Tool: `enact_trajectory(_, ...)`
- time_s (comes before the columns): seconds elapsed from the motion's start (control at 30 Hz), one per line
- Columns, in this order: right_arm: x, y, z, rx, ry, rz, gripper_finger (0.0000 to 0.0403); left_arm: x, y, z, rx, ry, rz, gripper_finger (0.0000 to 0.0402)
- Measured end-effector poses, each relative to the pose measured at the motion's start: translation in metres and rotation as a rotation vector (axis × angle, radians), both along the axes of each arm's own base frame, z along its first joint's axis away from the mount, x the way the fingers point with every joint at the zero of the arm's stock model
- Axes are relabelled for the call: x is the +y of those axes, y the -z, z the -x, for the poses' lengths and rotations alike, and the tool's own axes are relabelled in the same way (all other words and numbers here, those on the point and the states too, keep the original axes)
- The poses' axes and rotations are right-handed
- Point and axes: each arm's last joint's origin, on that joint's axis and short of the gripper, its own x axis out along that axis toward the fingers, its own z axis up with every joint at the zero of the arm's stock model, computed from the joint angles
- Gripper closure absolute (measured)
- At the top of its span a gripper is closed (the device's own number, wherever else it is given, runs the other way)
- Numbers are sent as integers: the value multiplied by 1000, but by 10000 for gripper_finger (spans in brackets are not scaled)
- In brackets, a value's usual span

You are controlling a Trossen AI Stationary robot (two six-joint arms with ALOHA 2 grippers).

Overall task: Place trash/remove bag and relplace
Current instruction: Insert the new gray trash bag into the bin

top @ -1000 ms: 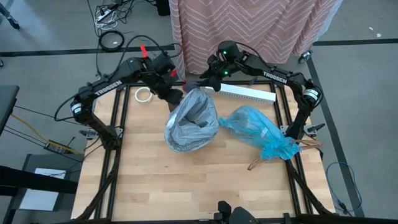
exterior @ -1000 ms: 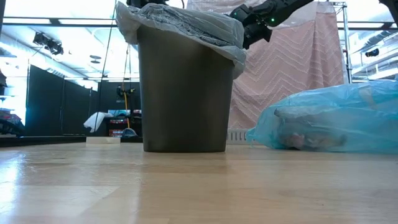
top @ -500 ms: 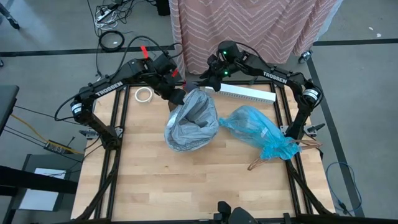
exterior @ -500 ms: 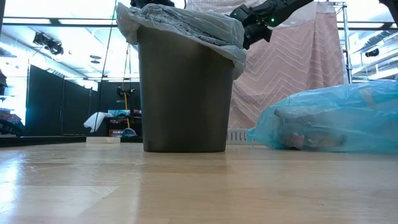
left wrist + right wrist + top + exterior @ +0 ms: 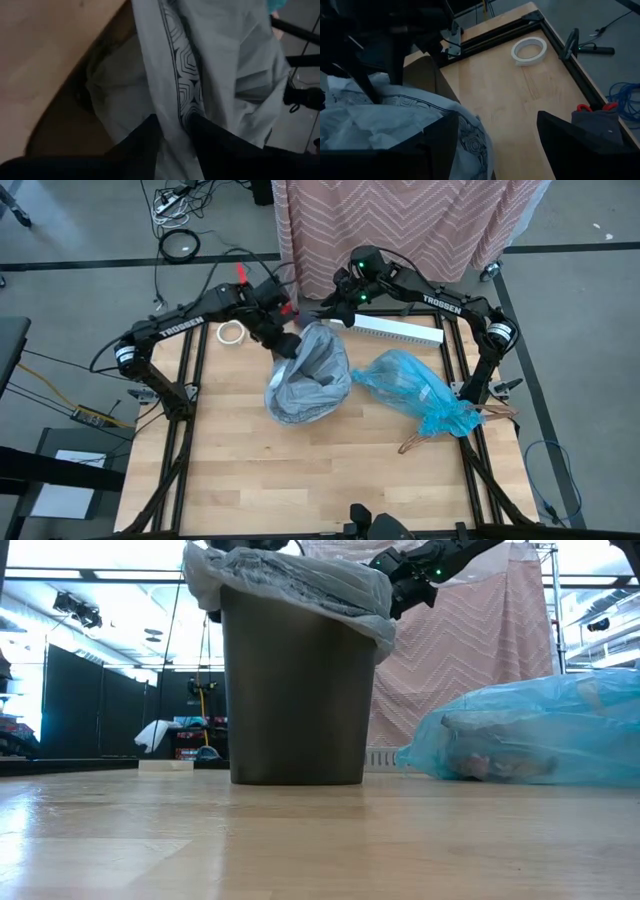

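A dark bin [image 5: 297,690] stands upright on a pale wooden table [image 5: 300,840], left of centre in this table-level view. A pale grey translucent bag [image 5: 290,578] lines it, its crinkled edge folded over the rim and hanging lowest at the bin's 2 o'clock corner. At 1 o'clock from the bin, a dark robot arm [image 5: 430,565] with a small green light reaches in from above, ending close to the grey bag's edge. At 3 o'clock, apart from the bin, a bright-blue translucent bag [image 5: 535,735] lies slumped on the table, with pale scraps dimly visible inside. Behind it hangs a pink zigzag-patterned cloth [image 5: 470,660]. Far behind the bin, at 9 o'clock, are dark panels and bright ceiling lights.
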Motion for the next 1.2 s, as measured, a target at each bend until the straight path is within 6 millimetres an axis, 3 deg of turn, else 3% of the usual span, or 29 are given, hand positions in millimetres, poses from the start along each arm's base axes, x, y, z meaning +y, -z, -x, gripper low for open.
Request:
enact_trajectory(0.17,0,0,0,0,0,0,152,0,5,0,8,0,13,311)
enact_trajectory(0.53,0,0,0,2,9,-19,158,1,-28,0,-91,-7,-44,394)
enact_trajectory(0.83,2,-4,2,1,28,-32,176,1,-35,5,-55,-38,-126,390)
enact_trajectory(1.03,21,-41,19,-84,-13,146,218,3,-33,7,3,-71,-206,392)
enact_trajectory(1.2,60,-57,13,-126,-144,230,310,3,-33,7,-1,-63,-214,392)
